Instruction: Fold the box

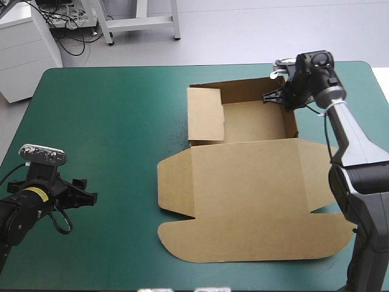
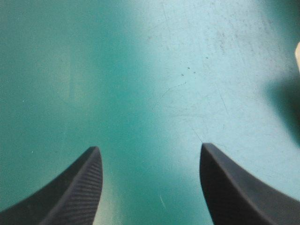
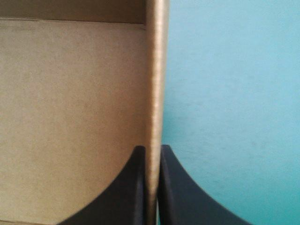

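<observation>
The brown box (image 1: 243, 201) lies right of the table's middle as an open tray with its lid flat toward the near edge. The far wall and right wall stand up, and the left flap (image 1: 205, 115) leans in over the tray floor. My right gripper (image 1: 290, 100) is at the tray's right wall, one finger inside and one outside. In the right wrist view this gripper (image 3: 152, 147) is shut on the upright wall (image 3: 157, 70), with the tray floor (image 3: 70, 117) beside it. My left gripper (image 1: 85, 198) hovers open near the table's front left, far from the box. Only bare cover shows between its fingers (image 2: 150, 147).
The teal-green cover (image 1: 109, 121) stretches bare from the box to the left edge. A sliver of pale board (image 2: 297, 56) shows far ahead of the left gripper. The lid's front edge lies close to the table's near edge.
</observation>
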`<action>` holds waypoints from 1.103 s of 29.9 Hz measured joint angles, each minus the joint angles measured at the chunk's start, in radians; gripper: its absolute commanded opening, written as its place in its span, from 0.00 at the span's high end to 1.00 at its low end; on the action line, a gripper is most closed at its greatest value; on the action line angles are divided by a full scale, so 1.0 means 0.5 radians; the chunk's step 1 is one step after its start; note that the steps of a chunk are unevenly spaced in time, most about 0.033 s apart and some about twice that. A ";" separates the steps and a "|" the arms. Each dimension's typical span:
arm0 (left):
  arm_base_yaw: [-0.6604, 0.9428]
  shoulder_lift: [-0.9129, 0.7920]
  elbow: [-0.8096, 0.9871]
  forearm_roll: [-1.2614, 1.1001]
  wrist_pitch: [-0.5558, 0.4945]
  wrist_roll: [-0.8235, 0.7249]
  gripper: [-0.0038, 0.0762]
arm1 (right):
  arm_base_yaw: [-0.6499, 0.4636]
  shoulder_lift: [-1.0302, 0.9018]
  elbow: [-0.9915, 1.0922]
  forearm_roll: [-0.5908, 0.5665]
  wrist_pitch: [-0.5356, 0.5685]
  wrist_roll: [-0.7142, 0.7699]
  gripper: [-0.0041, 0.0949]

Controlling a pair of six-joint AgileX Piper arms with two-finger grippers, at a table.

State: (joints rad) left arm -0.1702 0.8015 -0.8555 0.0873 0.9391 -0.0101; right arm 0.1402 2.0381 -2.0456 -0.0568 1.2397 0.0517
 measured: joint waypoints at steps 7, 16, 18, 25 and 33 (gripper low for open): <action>0.000 0.000 0.000 -0.005 0.000 0.000 0.41 | -0.329 -0.165 0.068 0.058 0.001 -0.071 0.98; 0.000 0.000 0.000 -0.007 0.000 0.020 0.41 | -0.751 -0.208 0.211 0.154 0.010 -0.157 0.97; 0.000 0.000 0.000 -0.007 0.000 0.020 0.41 | -0.799 -0.208 0.212 0.131 0.010 -0.157 0.97; 0.000 -0.001 0.000 -0.007 0.018 0.020 0.42 | -0.909 -0.208 0.218 -0.043 0.010 -0.150 0.97; 0.000 -0.038 0.000 -0.020 0.055 0.020 0.42 | -0.999 -0.173 0.246 -0.108 -0.023 -0.103 0.97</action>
State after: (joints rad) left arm -0.1702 0.7827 -0.8553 0.0775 0.9667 0.0000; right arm -0.3593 1.9518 -1.9228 -0.1105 1.2284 0.0000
